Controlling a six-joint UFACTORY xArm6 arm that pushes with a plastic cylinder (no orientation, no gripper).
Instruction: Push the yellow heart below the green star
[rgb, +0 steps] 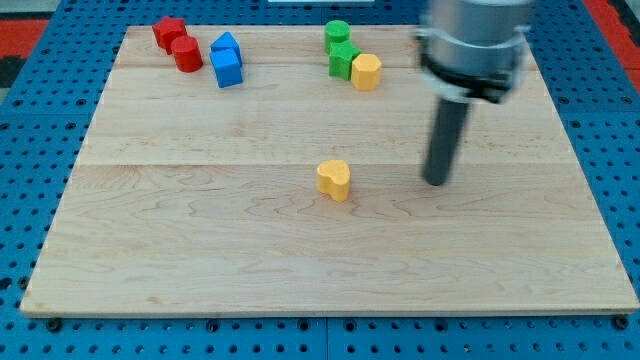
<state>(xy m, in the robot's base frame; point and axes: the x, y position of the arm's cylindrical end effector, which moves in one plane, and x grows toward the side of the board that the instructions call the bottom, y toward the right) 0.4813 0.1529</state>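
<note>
The yellow heart (334, 180) lies near the middle of the wooden board. The green star (343, 60) sits near the view's top, right of centre, well above the heart. My tip (436, 183) rests on the board to the right of the yellow heart, at about the same height in the view and apart from it by roughly a hand's width. The dark rod rises from the tip to the grey arm body at the view's top right.
A green cylinder (337, 34) stands just above the green star and a yellow hexagon-like block (366, 72) touches its right side. Two red blocks (178, 43) and two blue blocks (227, 60) sit at the top left. The board (200, 250) lies on a blue pegboard.
</note>
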